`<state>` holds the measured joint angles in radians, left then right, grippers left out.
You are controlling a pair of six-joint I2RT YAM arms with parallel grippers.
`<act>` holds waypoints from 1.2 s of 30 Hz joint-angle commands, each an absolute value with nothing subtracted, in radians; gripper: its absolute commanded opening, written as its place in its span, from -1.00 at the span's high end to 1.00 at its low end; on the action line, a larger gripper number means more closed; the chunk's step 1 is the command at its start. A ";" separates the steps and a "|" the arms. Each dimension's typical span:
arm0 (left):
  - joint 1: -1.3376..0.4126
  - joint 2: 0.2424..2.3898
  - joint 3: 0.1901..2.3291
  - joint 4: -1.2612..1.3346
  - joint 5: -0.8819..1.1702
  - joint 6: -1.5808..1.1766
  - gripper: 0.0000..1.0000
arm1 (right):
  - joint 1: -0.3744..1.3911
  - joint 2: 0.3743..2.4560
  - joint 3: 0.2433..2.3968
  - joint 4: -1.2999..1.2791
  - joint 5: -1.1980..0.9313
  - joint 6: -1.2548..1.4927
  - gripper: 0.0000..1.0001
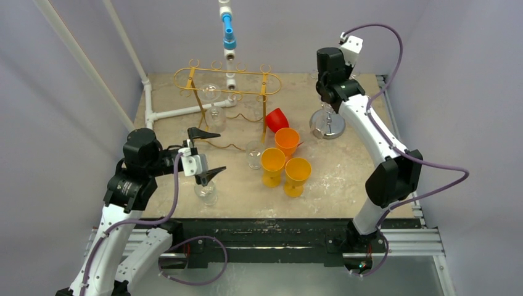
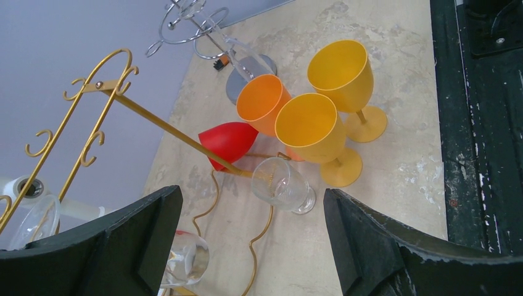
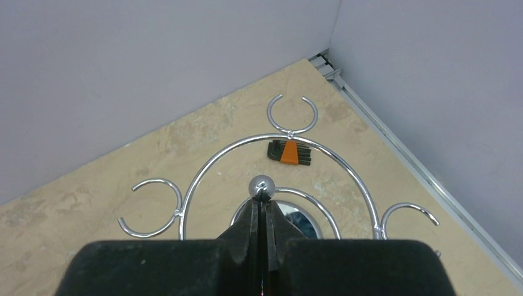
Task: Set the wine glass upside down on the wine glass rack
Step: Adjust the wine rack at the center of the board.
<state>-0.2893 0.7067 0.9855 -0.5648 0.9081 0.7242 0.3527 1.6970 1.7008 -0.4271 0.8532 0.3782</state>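
A clear wine glass (image 1: pixel 205 191) stands on the table near the front left, just beside my left gripper (image 1: pixel 206 154), which is open and holds nothing. In the left wrist view that gripper (image 2: pixel 253 246) is spread wide above the table, with another clear glass (image 2: pixel 284 185) ahead by the gold rack's foot. The gold wine glass rack (image 1: pixel 228 83) stands at the back with one clear glass (image 1: pixel 214 105) hanging in it. My right gripper (image 3: pixel 263 200) is shut on the centre post of a silver wire rack (image 3: pixel 280 142), just under its ball top.
Two yellow goblets (image 1: pixel 284 169), an orange cup (image 1: pixel 287 140) and a red cup (image 1: pixel 277 119) cluster at the table's middle. A white pipe frame (image 1: pixel 179 112) runs along the back left. A small orange and black tool (image 3: pixel 288 152) lies behind the silver rack.
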 commanded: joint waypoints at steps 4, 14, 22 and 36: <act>-0.288 0.690 0.988 -0.540 0.905 0.714 -0.83 | 0.353 1.727 1.808 -0.380 0.917 0.436 1.00; -0.288 0.690 0.994 -0.545 0.905 0.721 -0.83 | 0.351 1.627 1.775 -0.503 0.667 0.299 -0.05; -0.288 0.690 1.000 -0.544 0.908 0.707 -0.83 | 0.309 1.566 1.727 -0.479 0.582 0.194 -0.30; -0.288 0.736 1.040 -0.538 0.920 0.672 -0.83 | 0.174 1.576 1.692 -0.458 0.182 0.005 -0.26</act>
